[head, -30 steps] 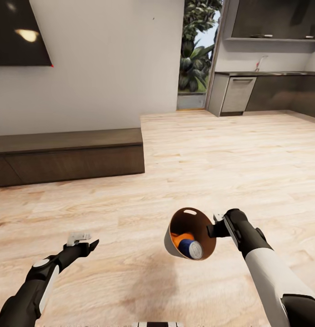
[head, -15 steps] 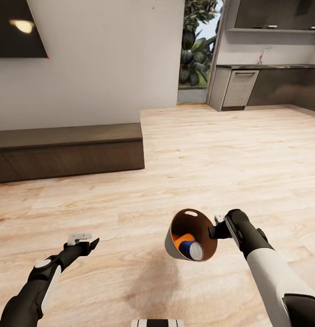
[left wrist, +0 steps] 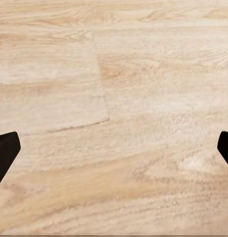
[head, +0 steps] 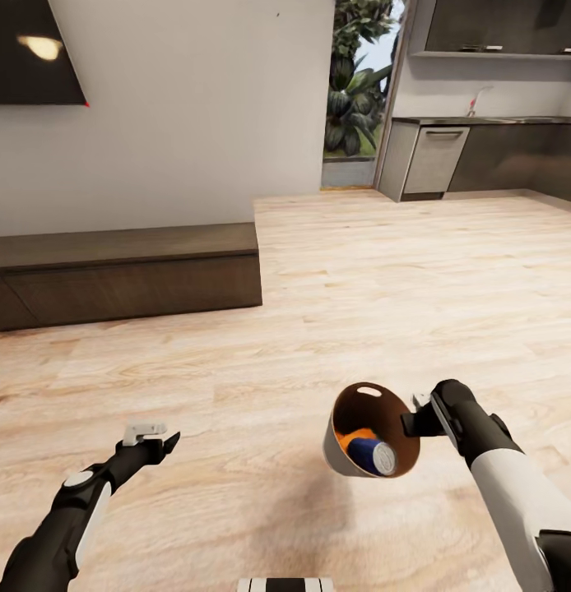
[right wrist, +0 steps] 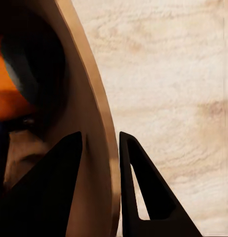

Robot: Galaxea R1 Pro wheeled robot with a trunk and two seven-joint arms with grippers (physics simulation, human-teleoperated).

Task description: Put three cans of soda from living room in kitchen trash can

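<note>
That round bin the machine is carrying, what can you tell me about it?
The trash can is a round tapered bin, grey outside and coppery brown inside, with an oval handle hole near its rim. It hangs tilted above the wooden floor, its mouth facing the camera. The right gripper pinches its rim, one finger on each side of the wall. Inside lie an orange can and a dark blue can.

Inside the tash can [head: 358, 404], the orange can [head: 355, 440] lies half-hidden behind the blue can [head: 376, 455]; third can cannot be made out. TV [head: 30, 49] cut off by frame edge.
</note>
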